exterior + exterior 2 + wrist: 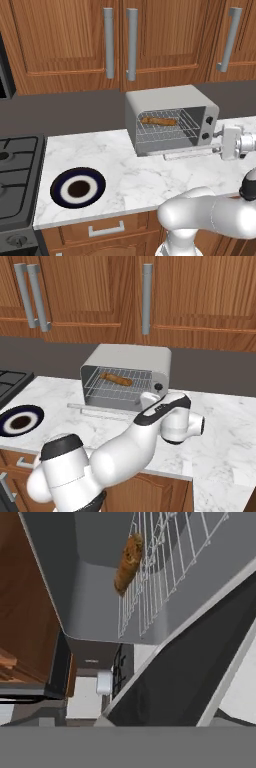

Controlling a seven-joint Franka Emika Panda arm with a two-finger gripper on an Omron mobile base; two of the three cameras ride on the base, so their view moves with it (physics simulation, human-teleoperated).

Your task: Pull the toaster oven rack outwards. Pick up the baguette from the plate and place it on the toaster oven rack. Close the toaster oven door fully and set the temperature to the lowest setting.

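Note:
The light-grey toaster oven (170,117) (125,372) stands on the marble counter. Its door (187,154) (100,411) (190,672) is tilted partway between flat and shut. The golden-brown baguette (159,121) (116,379) (128,564) lies on the wire rack (165,131) (117,388) (160,572) inside the cavity. At front left the round plate (77,187) (20,422) is bare. My gripper (217,142) hovers open by the oven's right front corner, just above the door's right end and close to the knobs (207,127), holding nothing.
A black stove (15,170) borders the counter's left side. Wooden wall cabinets with long grey handles (131,45) hang above the oven. A drawer with a handle (106,230) sits under the counter edge. My arm's elbow (175,421) hangs in front of the oven's right side.

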